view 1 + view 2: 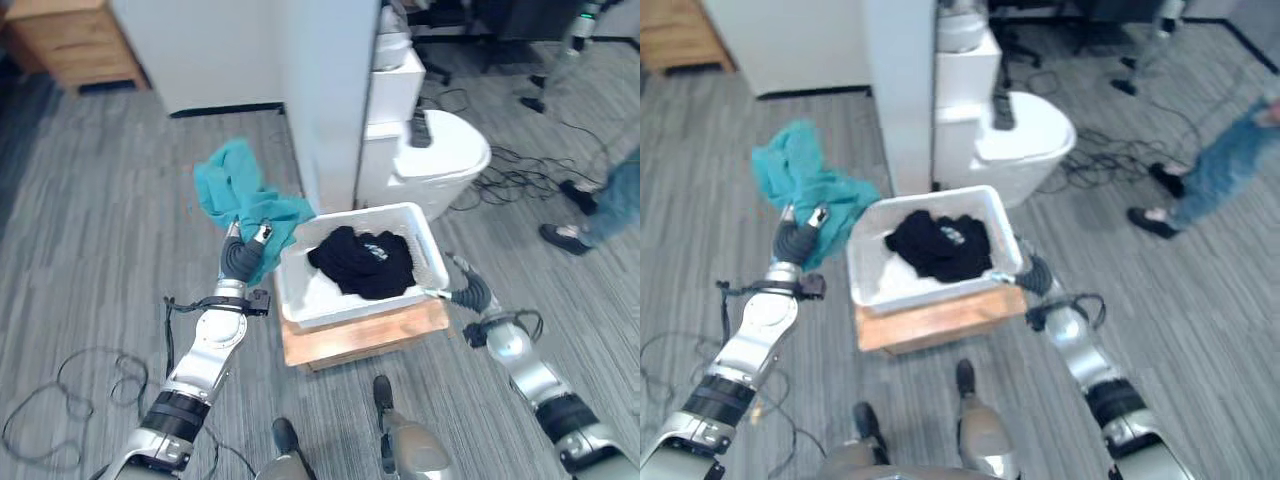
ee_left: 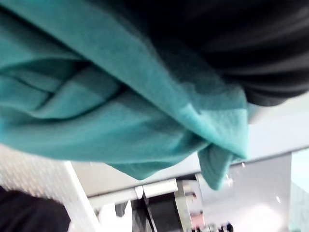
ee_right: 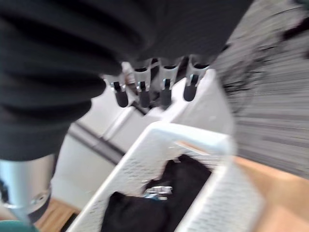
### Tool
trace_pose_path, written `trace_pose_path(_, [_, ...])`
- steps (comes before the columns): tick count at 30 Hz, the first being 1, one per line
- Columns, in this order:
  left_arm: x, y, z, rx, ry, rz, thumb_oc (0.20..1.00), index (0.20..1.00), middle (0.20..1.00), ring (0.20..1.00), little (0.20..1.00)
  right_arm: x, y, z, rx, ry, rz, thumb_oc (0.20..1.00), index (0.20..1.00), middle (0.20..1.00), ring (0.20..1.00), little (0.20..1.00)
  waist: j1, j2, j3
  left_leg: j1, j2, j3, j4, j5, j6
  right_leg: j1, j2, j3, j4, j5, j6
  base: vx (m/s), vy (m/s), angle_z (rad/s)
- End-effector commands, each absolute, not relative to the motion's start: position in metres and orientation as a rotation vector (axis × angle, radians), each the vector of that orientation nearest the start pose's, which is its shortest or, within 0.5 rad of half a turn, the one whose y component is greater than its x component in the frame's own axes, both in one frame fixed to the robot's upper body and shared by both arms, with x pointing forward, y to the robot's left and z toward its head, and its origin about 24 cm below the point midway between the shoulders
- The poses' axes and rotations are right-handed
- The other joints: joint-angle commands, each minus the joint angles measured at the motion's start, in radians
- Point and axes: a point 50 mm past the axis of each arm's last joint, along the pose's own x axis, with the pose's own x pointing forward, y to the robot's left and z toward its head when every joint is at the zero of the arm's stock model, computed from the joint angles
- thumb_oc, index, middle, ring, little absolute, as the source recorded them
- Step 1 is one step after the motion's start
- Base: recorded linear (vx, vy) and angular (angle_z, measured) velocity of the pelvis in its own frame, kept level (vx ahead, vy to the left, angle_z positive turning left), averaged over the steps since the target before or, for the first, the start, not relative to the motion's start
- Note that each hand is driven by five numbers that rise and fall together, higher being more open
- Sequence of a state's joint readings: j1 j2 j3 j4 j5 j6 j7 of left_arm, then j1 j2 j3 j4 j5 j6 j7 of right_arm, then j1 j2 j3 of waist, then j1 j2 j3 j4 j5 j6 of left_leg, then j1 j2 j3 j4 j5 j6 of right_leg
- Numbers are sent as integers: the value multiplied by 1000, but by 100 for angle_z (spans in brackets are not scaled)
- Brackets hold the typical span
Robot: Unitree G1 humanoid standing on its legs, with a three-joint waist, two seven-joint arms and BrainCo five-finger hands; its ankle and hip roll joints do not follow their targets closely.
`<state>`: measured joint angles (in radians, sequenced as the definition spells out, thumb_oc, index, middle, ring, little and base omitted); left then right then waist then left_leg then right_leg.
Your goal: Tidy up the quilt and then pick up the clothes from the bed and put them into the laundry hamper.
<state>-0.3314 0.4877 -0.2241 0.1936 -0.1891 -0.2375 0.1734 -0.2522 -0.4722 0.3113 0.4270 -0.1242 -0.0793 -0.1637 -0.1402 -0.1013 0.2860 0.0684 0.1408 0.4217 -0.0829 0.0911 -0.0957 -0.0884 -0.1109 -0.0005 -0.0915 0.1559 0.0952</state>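
My left hand (image 1: pixel 243 252) is raised just left of the hamper (image 1: pixel 430 240), its fingers curled round a teal garment (image 1: pixel 238 190). The cloth bunches above the hand and hangs down past it, one fold reaching toward the hamper's left rim; from my left wrist camera it drapes right across the lens, with the hamper's perforated white wall (image 2: pixel 34 179) below it.

The hamper is a white basket with a perforated wall, sitting on a low wooden stand (image 1: pixel 365 335). A black garment (image 1: pixel 362 262) lies crumpled inside it, toward the middle.

My right hand (image 1: pixel 462 285) is at the hamper's right rim. From its wrist camera the fingers (image 3: pixel 140 92) hang fairly straight in a row, holding nothing, with the hamper's corner and the black garment (image 3: pixel 181 186) past them.

Behind the hamper stand a white panel (image 1: pixel 325 100) and a white toilet (image 1: pixel 440 160). A person's leg in jeans (image 1: pixel 615 205) is at the far right on the grey floor (image 1: pixel 90 230).
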Motion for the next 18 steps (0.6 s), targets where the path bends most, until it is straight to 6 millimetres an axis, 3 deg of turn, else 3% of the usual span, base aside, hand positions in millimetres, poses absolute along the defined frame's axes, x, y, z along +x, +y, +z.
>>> trace_pose_path(1, [308, 199, 170, 425, -549, -150, 200, 200, 200, 200, 200, 304, -221, 72, -684, -101, 17, 1000, 1000, 1000, 1000, 1000, -18, 67, -65, 63, 38, 42, -4, -90, -40, 39, -72, 0, 4, -87, 118, 24, 19, -48])
trace_pose_path(2, [306, 209, 168, 404, -535, -141, 200, 200, 200, 200, 200, 291, -224, 59, -671, -64, 36, 1000, 1000, 1000, 1000, 1000, -49, 72, -69, 74, 39, 56, -4, -90, -44, 39, -72, 8, 4, -88, 120, 24, 19, -31])
trace_pose_path(3, [306, 209, 168, 403, -535, -142, 200, 200, 200, 200, 200, 291, -224, 58, -671, -63, 36, 1000, 1000, 1000, 1000, 1000, -48, 72, -69, 74, 39, 57, -4, -90, -44, 38, -72, 9, 4, -88, 120, 41, 57, -20])
trace_pose_path(4, [312, 204, 160, 439, -502, -126, 200, 200, 200, 200, 200, 280, -217, 36, -609, 7, 55, 1000, 1000, 1000, 1000, 1000, -83, 77, -75, 84, 39, 77, -4, -93, -45, 33, -72, 25, 4, -84, 122, 18, 33, -19])
trace_pose_path(5, [312, 204, 160, 440, -502, -126, 200, 200, 200, 200, 200, 280, -217, 36, -609, 7, 55, 1000, 1000, 1000, 1000, 1000, -81, 77, -76, 84, 39, 78, -4, -93, -45, 33, -71, 26, 4, -84, 122, 28, 40, -28])
trace_pose_path(7, [323, 200, 152, 533, -457, -99, 200, 200, 200, 200, 200, 263, -209, 3, -543, 123, 80, 1000, 1000, 1000, 1000, 1000, -114, 81, -81, 89, 40, 95, -4, -94, -49, 21, -70, 41, 4, -77, 126, 32, 18, -37])
trace_pose_path(10, [332, 200, 146, 574, -420, -78, 200, 200, 200, 200, 200, 255, -207, -10, -539, 174, 99, 1000, 1000, 1000, 1000, 1000, -129, 79, -79, 86, 40, 100, -4, -93, -51, 11, -69, 45, 4, -72, 128, -8, -5, -21])
trace_pose_path(12, [336, 196, 115, 500, -308, -52, 200, 200, 200, 200, 200, 244, -219, -34, -553, 295, 48, 1000, 1000, 1000, 1000, 1000, -137, 83, -52, 49, 39, 95, -4, -81, -53, -36, -70, 49, 4, -61, 130, -81, -24, -11])
trace_pose_path(13, [336, 196, 115, 500, -308, -52, 200, 200, 200, 200, 200, 244, -219, -34, -553, 295, 48, 1000, 1000, 1000, 1000, 1000, -137, 83, -52, 49, 39, 96, -4, -81, -53, -36, -70, 49, 4, -61, 130, 42, 113, 2])
trace_pose_path(14, [351, 229, 100, 651, -145, 9, 310, 310, 310, 310, 310, 208, -213, -79, -524, 505, 109, 1000, 1000, 1000, 1000, 1000, -188, 95, -44, 47, 33, 115, -4, -102, -63, -61, -74, 77, 4, -60, 151, 54, 131, 7])
trace_pose_path(15, [363, 240, 109, 676, -103, 53, 1000, 1000, 1000, 1000, 1000, 209, -214, -82, -528, 531, 114, 1000, 1000, 1000, 1000, 1000, -198, 97, -45, 39, 33, 123, -4, -100, -65, -77, -72, 82, 5, -55, 154, 53, 131, 10])
trace_pose_path(16, [365, 240, 111, 677, -109, 51, 1000, 1000, 1000, 1000, 1000, 211, -214, -81, -525, 528, 111, 1000, 1000, 1000, 1000, 1000, -194, 97, -42, 37, 32, 124, -4, -100, -65, -80, -72, 83, 6, -54, 154, -21, 28, -20])
trace_pose_path(18, [364, 243, 82, 740, 57, 41, 1000, 1000, 1000, 1000, 1000, 194, -216, -104, -437, 669, 59, 1000, 1000, 1000, 1000, 1000, -213, 105, -39, 21, 31, 137, -4, -96, -66, -100, -72, 88, 6, -48, 156, -34, 47, -34])
